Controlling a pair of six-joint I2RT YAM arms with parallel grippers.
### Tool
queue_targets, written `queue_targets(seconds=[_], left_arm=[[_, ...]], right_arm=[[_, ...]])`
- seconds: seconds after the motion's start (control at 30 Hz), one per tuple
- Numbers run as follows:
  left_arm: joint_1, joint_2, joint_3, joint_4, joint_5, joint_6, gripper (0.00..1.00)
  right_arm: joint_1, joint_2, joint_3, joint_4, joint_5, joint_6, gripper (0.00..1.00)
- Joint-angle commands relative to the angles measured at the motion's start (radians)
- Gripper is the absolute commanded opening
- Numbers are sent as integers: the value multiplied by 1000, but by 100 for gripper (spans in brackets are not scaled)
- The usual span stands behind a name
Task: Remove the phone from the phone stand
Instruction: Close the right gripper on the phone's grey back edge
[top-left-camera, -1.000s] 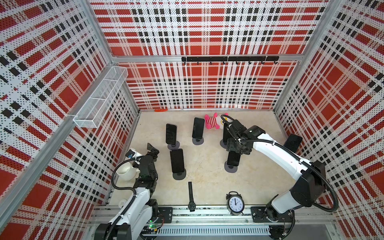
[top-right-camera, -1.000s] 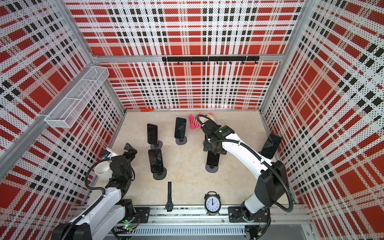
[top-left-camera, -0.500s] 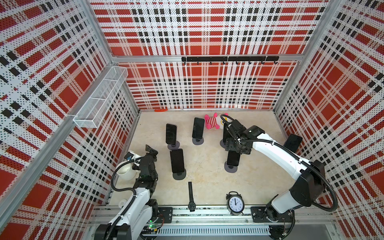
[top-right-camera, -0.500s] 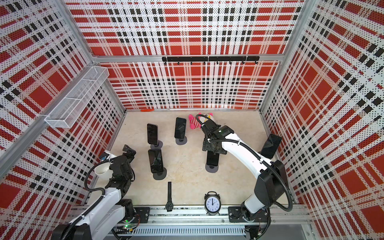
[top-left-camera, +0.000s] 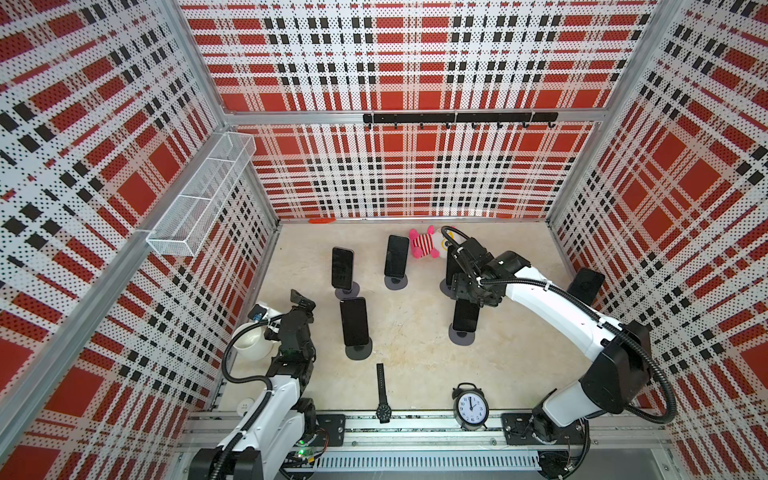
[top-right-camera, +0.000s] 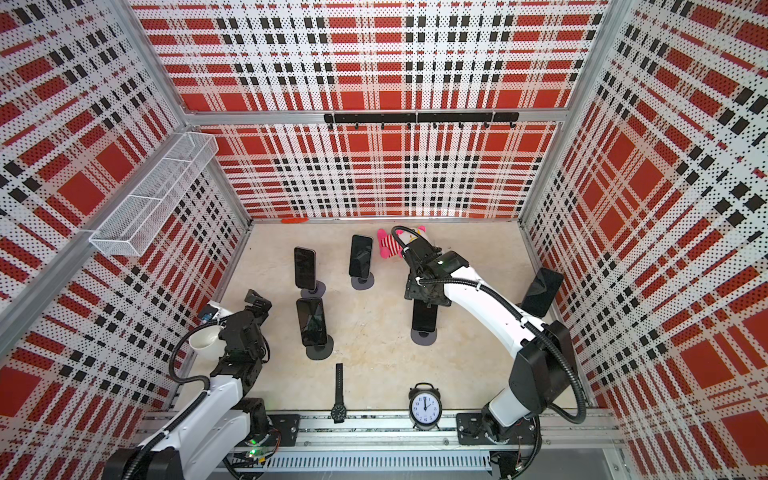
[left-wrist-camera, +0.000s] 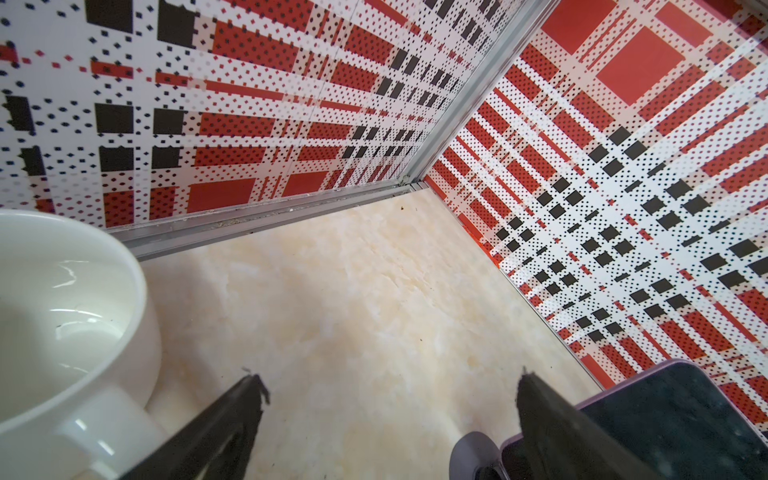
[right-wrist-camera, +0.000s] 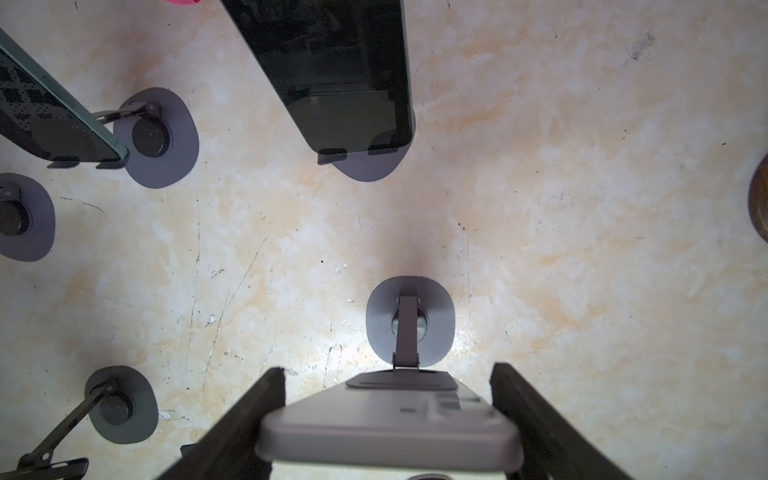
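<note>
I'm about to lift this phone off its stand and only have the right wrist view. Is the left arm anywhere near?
Observer: No. The left gripper sits at the far left beside a white mug, jaws open and empty.
Operator: Anything on my arm's outer side?
Observer: A black phone leans at the far right.
Operator: And at the front?
Observer: An alarm clock stands there, with a wristwatch lying flat to its left.
</note>
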Motion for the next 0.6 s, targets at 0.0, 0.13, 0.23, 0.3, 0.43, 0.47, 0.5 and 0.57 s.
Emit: queue_targets(seconds=[0.0,0.13,0.23,0.3,0.43,0.47,0.5,0.57], left_arm=[[5,-11,-16,-1,-21,-4,98],[4,-13,-17,1,-21,-5,98],[4,-14,-18,1,-20,-5,98],[3,-13,-18,1,-21,-5,98],[4,-14,-19,1,-21,-5,98],[4,-14,-19,1,-21,-6,98],[4,-14,-19,1,-21,-7,98],[4,-13,-19,1,-21,-5,98]], right_arm=[[3,-33,1,18,11,14,78],[3,-24,0,7,13,11,77],[4,-23,-3,5,11,10,78],[3,-27,-7,5,11,11,80],[3,-29,-11,-1,22,10,81],[3,-30,-13,-1,22,8,81],[4,-32,-17,1,19,10,81],[3,-31,-21,4,12,8,82]])
